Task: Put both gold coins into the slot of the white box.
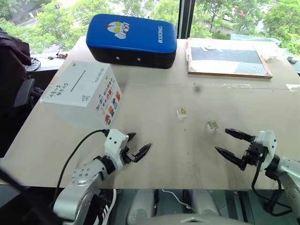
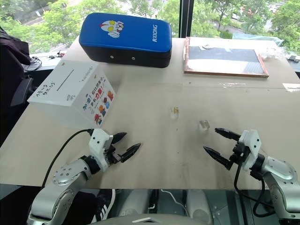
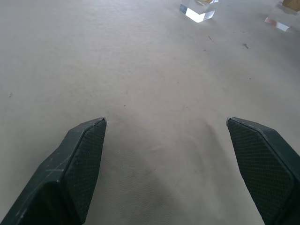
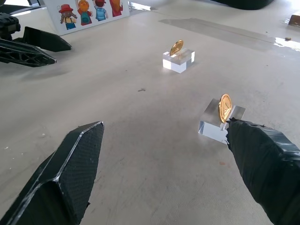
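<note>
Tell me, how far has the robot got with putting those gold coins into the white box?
Nothing looks done yet. Both gold coins stand upright on small clear blocks on the table, away from the white box, whose slot is on top. Nothing is in hand: the left gripper and right gripper are open and empty. Picking up and dropping in both coins remains.

The two head cameras are looking forward and down from above over the pale beige tabletop (image 1: 187, 154), sharing nearly the same wide scene. The left wrist camera is skimming close over bare tabletop. The right wrist camera is looking low across it, sharing the two upright gold coins on clear blocks (image 4: 177, 48) with the head views.
</note>
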`<control>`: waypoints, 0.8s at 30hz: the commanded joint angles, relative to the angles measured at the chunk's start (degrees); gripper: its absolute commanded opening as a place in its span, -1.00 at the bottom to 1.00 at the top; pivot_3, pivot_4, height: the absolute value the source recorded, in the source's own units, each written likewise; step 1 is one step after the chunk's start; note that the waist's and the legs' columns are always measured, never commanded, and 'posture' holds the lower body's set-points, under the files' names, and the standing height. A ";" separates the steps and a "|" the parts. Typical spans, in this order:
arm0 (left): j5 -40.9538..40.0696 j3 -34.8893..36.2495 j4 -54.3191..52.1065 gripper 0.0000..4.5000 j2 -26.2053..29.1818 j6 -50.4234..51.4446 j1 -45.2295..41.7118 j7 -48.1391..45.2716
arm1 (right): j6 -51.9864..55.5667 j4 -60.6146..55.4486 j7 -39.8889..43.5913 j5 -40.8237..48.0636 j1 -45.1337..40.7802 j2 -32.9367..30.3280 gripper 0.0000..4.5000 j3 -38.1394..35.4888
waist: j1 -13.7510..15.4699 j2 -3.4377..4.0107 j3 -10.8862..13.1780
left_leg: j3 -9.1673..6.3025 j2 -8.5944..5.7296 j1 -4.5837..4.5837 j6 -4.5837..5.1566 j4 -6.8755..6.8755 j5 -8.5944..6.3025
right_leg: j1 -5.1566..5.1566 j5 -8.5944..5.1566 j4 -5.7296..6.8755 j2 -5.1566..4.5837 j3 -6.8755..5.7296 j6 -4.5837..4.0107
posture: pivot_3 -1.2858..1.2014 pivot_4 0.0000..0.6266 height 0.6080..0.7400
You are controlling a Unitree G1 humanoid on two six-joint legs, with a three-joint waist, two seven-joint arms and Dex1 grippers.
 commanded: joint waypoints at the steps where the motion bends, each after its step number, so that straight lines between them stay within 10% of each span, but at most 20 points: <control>1: -0.16 0.66 -0.71 0.87 0.16 -1.28 -0.38 -0.42 | -2.13 -0.16 -0.20 -1.04 0.02 0.08 0.99 -0.85 | 0.00 0.00 0.00 | 0.00 0.00 0.00 0.00 0.00 0.00 | 0.00 0.00 0.00 0.00 0.00 0.00 | 0.03 -0.52 1.00; 24: -11.42 -0.14 -8.97 0.87 4.94 6.73 -9.25 -7.18 | -4.23 -0.41 -20.51 -15.73 -6.77 10.65 0.99 4.70 | 0.02 0.04 -0.02 | -0.01 0.00 0.01 -0.01 0.01 0.00 | 0.00 0.00 0.06 0.02 -0.02 0.00 | 0.03 -0.52 1.00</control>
